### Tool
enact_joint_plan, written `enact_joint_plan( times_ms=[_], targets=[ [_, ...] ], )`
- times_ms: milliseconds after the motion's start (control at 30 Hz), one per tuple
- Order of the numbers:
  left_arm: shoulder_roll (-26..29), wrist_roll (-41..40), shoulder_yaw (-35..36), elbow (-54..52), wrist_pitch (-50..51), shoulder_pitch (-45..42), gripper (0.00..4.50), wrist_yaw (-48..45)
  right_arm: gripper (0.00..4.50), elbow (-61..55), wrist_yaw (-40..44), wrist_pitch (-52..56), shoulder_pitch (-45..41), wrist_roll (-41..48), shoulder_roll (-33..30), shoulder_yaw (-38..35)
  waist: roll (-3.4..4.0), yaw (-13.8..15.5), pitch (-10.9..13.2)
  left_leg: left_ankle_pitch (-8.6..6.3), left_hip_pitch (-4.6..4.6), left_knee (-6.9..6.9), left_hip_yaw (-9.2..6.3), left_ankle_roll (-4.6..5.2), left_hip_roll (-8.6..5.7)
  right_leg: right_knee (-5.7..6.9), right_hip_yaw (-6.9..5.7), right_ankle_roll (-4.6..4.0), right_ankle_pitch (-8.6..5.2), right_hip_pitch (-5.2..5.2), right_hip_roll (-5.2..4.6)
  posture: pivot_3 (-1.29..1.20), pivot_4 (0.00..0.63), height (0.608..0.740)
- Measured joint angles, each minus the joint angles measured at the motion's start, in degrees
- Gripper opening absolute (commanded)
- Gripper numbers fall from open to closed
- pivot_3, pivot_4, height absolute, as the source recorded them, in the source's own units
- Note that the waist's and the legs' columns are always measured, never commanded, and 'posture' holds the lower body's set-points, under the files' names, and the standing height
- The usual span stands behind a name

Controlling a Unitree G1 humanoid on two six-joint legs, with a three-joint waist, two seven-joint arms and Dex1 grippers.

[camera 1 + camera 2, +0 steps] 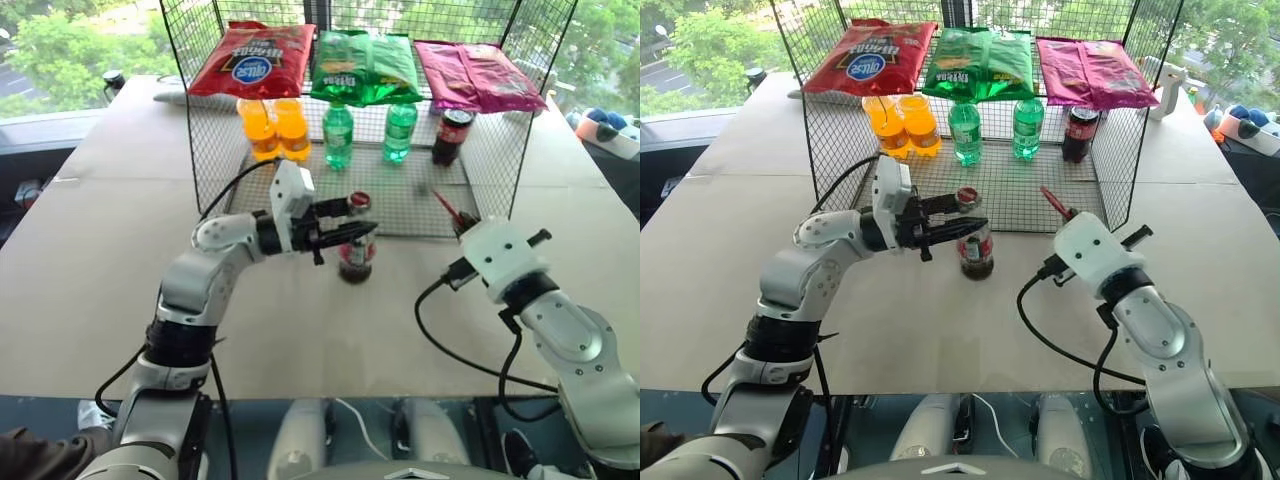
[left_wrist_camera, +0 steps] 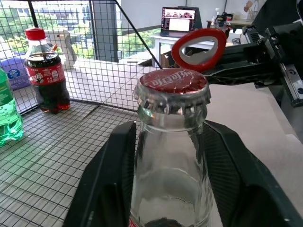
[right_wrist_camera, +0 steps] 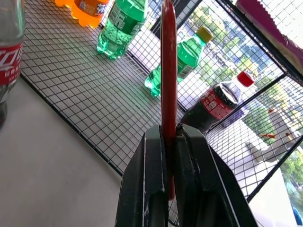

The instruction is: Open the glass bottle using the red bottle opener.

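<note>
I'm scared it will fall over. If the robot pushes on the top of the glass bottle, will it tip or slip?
Probably it could tip: the glass bottle is tall and narrow, standing on smooth tabletop paper. Its glass looks slick, so it might slide. The left gripper has black fingers either side of the neck, which should help steady it.

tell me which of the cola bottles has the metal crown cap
The glass bottle standing on the table just outside the wire rack, with the left gripper at its neck. The plastic cola bottle inside the rack has a red screw cap.
</note>
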Motion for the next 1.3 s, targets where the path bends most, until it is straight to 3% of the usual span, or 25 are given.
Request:
enact_joint_plan(
  times_ms=[333, 733, 933, 1233, 1300],
  targets=[
    [0.2, 0.2, -0.5, -0.1, -0.4, 0.0, 1.71, 0.0, 0.0, 1.3, 1.8, -3.5, -3.4, -0.5, -0.1, 0.4, 0.0, 0.0, 0.0, -0.02, 0.03, 0.03, 0.0, 0.03, 0.0, 0.07, 0.01, -0.03, -0.02, 0.0, 0.0, 0.0, 0.15, 0.74],
    [0.2, 0.1, -0.9, -0.1, -0.9, 0.0, 1.71, 0.6, 0.0, 16.8, -1.6, -26.2, -7.9, -11.6, 1.2, 10.6, -0.01, 0.0, 0.0, 0.07, 0.04, 0.05, 0.02, -0.12, -0.01, 0.1, 0.03, 0.1, -0.13, 0.0, 0.0, 0.0, 0.15, 0.74],
    [0.2, 0.1, -1.0, -0.1, -0.8, -0.1, 1.71, 0.8, 0.0, 20.4, -4.2, -34.4, -7.6, -17.7, 3.8, 11.9, -0.01, 0.0, 0.0, 0.11, 0.04, 0.06, 0.03, -0.18, -0.01, 0.14, 0.03, 0.13, -0.11, 0.0, 0.0, 0.0, 0.15, 0.74],
    [0.5, 0.0, -1.0, -0.1, -0.7, -0.1, 1.71, 0.8, 0.0, 22.0, -4.2, -37.1, -5.3, -18.1, 8.1, 11.2, -0.02, 0.0, 0.0, 0.11, 0.07, 0.06, 0.03, -0.18, 0.0, 0.2, 0.05, 0.07, -0.12, 0.0, 0.0, 0.0, 0.15, 0.74],
    [0.6, -0.1, -1.0, -0.1, -0.5, -0.1, 1.71, 0.9, 0.0, 24.9, -4.9, -37.3, -4.9, -17.6, 11.8, 11.0, -0.03, 0.0, 0.0, 0.11, 0.08, 0.06, 0.03, -0.18, 0.01, 0.22, 0.05, 0.05, -0.12, 0.0, 0.0, 0.0, 0.15, 0.74]
  ],
)
